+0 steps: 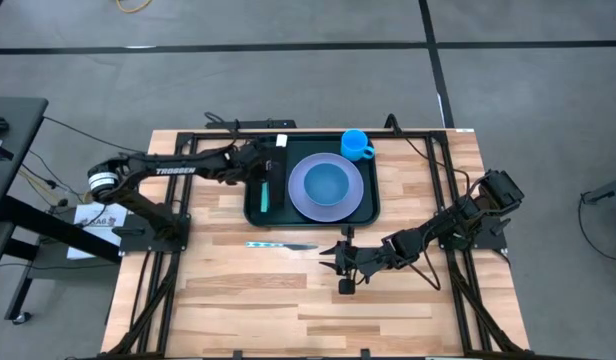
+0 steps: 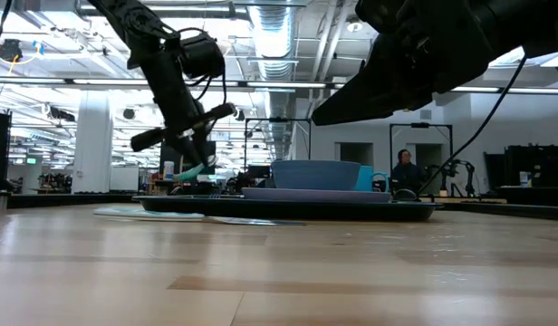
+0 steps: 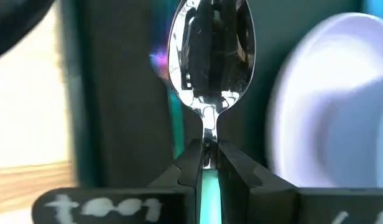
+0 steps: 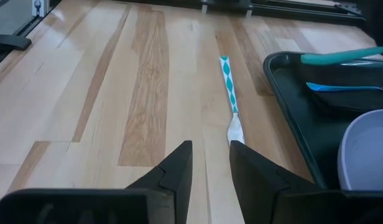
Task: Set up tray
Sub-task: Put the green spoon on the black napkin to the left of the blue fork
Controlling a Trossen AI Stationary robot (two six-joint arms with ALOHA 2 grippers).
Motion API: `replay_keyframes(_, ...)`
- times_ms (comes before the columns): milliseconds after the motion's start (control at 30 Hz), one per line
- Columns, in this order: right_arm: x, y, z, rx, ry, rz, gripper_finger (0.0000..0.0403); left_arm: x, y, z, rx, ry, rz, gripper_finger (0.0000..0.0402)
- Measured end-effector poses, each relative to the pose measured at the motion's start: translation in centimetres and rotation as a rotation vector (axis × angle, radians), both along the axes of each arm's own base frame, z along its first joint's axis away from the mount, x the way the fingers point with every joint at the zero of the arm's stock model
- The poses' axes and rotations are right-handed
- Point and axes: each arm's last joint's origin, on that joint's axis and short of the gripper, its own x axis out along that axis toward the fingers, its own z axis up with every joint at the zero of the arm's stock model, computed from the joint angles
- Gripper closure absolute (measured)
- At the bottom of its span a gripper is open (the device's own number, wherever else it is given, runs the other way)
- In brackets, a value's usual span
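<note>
Spoon (image 3: pixel 210 56) handle hidden between left pincer (image 3: pixel 208 163) fingers; plate (image 3: pixel 331 106) blurred, edge-cropped

Bench (image 1: pixel 238 300): light wood planks. Knife (image 1: pixel 280 245) with teal-patterned handle, lying flat on the bare wood. Blue cup (image 1: pixel 356 144), far bench edge. Person (image 2: pixel 407 172), distant, in the room behind.

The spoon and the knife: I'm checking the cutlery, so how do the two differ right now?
The teal-handled metal spoon is clamped at its neck in the left claw, above the large dark green plastic tray; the knife with the teal-patterned handle lies loose on the wooden table, outside the tray. The right claw is open near the knife, not touching it. The spoon ends in a rounded bowl, the knife in a flat blade. Both have teal handles.
</note>
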Motion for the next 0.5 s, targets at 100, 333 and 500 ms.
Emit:
replay_keyframes(100, 0.0, 0.0, 0.0, 0.000, 0.000, 0.000, 0.0303, -0.9, 0.6, -0.3, -0.020, 0.066, 0.029, 0.0384)
replay_keyframes(333, 0.0, 0.0, 0.0, 0.000, 0.000, 0.000, 0.0303, -1.9, 1.9, -0.4, -0.018, 0.086, 0.059, 0.0384)
replay_keyframes(500, 0.1, -0.2, 0.0, 0.000, 0.000, -0.006, 0.0303, -2.4, 2.9, -0.3, -0.003, 0.084, 0.065, 0.0384)
